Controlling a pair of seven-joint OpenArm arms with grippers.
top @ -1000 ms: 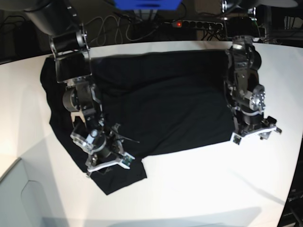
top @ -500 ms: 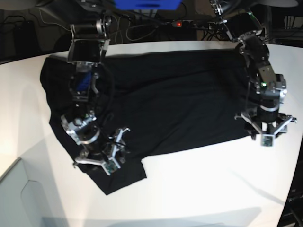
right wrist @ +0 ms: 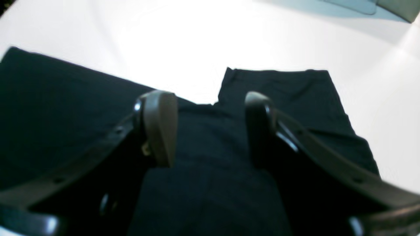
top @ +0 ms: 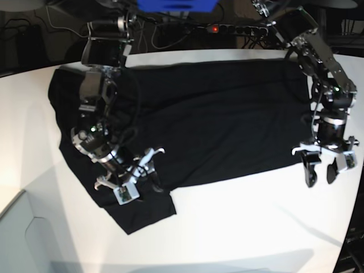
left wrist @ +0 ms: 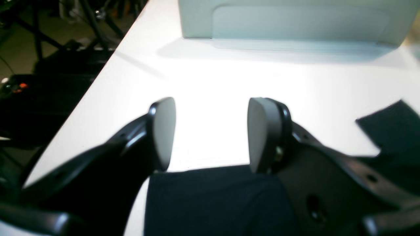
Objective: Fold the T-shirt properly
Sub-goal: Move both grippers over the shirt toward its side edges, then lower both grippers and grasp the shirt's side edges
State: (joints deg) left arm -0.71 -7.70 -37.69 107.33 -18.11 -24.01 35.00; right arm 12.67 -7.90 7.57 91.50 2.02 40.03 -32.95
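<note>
Black T-shirt flat on white bench, both arms' fingers open, nothing held.

Wide white bench (top: 244, 227) carries the large black soft-fabric T-shirt (top: 199, 122), spread plain side up across the far half, w/ one short sleeve (top: 145, 213) sticking out toward the near-left corner. Right gripper (top: 138, 172) is held well above the shirt by that sleeve, fingers (right wrist: 160, 126) spread wide w/ only cloth under the gap, gripping nothing. Left gripper (top: 324, 170) is at the shirt's other end, just past the hem, over bare bench; fingers (left wrist: 262, 134) apart & empty, hem edge visible under them in the wrist view.
</note>
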